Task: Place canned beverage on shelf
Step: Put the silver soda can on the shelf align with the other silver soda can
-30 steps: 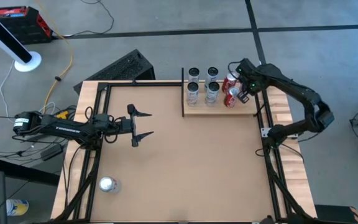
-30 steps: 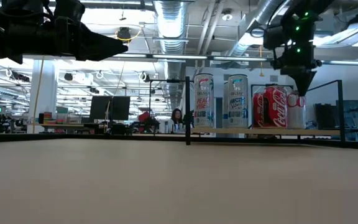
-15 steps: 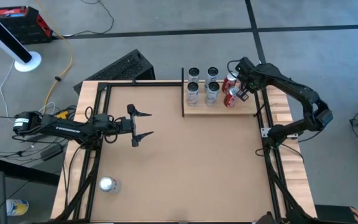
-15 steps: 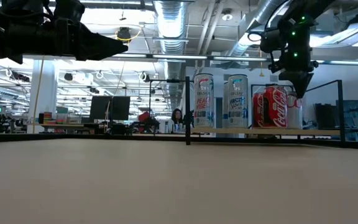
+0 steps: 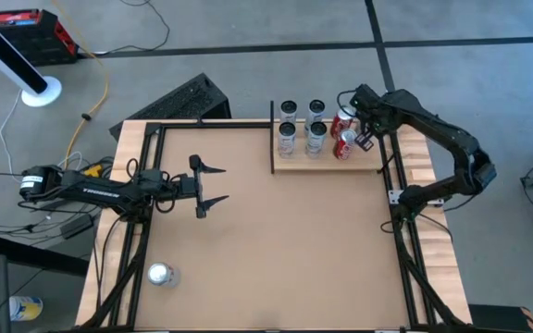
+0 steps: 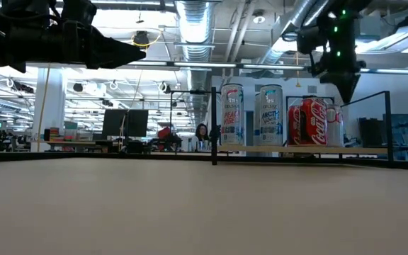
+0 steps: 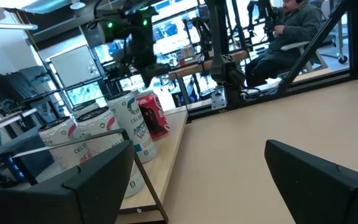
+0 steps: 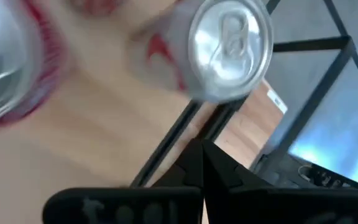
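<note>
I see the pale wood-grain shelf plank [image 5: 327, 163] at the table's far edge carrying five silver cans and two red cola cans [image 5: 343, 141]. My right gripper [image 5: 363, 139] hangs just above the red cans, fingers pinched together on nothing, so I judge that placement finished. My left gripper [image 5: 213, 186] waits mid-table, fingers spread wide and empty. One silver can [image 5: 160, 274] stands alone near the table's front left corner, well apart from the shelf. Next I'd judge the left arm should reach for it
</note>
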Controlling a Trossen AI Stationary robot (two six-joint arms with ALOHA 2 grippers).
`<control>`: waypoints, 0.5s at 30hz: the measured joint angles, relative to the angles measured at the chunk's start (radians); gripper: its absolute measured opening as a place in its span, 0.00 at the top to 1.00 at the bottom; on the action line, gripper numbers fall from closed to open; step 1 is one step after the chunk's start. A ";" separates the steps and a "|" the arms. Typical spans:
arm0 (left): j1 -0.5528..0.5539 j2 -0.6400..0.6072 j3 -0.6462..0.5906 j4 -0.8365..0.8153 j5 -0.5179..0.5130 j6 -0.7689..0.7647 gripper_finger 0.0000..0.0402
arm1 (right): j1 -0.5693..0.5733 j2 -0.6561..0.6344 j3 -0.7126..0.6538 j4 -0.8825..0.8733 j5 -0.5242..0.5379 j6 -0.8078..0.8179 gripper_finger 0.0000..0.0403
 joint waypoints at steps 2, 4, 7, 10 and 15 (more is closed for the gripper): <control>0.000 0.000 0.000 0.002 0.000 -0.001 0.13 | 0.039 -0.008 0.042 -0.080 -0.004 0.026 0.96; 0.000 0.000 0.000 0.014 0.000 -0.014 0.13 | 0.098 -0.032 0.085 -0.129 -0.008 0.042 0.96; 0.000 0.000 0.012 0.019 0.000 -0.076 0.13 | 0.229 -0.085 0.149 -0.172 -0.036 0.100 0.96; -0.001 0.000 0.053 -0.015 0.005 -0.165 0.13 | 0.404 -0.155 0.182 -0.166 -0.091 0.186 0.96; -0.003 0.000 0.171 -0.239 0.116 -0.355 0.13 | 0.806 -0.269 0.121 -0.070 -0.126 0.419 0.96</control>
